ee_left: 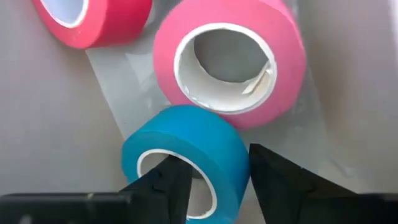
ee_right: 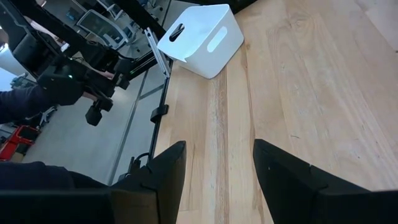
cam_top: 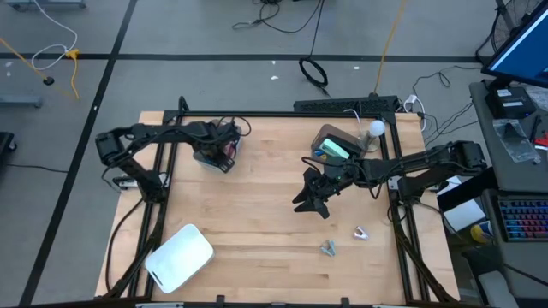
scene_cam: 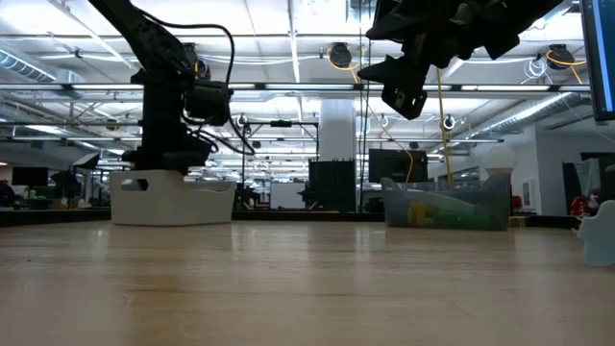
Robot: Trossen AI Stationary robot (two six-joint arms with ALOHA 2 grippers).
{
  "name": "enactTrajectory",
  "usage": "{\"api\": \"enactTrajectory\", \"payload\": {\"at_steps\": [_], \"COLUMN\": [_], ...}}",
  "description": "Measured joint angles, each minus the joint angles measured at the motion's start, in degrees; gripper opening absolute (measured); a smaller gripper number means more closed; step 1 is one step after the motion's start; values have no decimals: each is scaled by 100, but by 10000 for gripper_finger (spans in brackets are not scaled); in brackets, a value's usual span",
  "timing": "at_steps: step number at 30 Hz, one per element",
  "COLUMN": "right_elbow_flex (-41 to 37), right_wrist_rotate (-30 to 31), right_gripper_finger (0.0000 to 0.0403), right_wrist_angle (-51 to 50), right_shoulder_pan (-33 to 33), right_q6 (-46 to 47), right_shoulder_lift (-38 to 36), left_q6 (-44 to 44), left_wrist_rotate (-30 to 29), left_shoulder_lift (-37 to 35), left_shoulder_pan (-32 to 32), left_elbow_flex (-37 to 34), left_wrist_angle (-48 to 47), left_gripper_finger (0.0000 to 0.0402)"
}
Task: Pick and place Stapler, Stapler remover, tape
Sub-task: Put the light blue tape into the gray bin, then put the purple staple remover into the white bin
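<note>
Left gripper [ee_left: 214,186] part open, fingers [ee_left: 165,186] astride blue tape roll [ee_left: 186,155], touching its wall; roll tilted, bore facing camera. Right gripper [ee_right: 214,180] open, empty.

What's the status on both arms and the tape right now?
Left end effector over the bin, fingers straddling the blue tape roll, two red rolls beside it. Right end effector open, empty, above bare table. Nothing in the way.
</note>
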Motion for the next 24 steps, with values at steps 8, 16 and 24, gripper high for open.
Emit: {"api": "enactTrajectory", "payload": {"at_steps": [8, 16, 24], "right_elbow_flex": [0, -2, -2], "right_wrist_rotate": [0, -2, -2], "right_gripper_finger": [183, 183, 183], "right_wrist_angle": [-15, -24, -20], "right_shoulder_pan": [2, 2, 2], "right_q6": [0, 0, 20], "right_shoulder_lift": [1, 2, 2], "left_q6": [-244, -479, -677], "left_wrist_rotate": [-48, -1059, -509], "left_shoulder_lift": [-831, -2043, -2589], "left_shoulder_pan": [31, -157, -252], "left_elbow_flex": [0, 4, 4], "left_wrist_angle": [-3, -182, -185], "left_gripper_finger": [168, 163, 128]}}
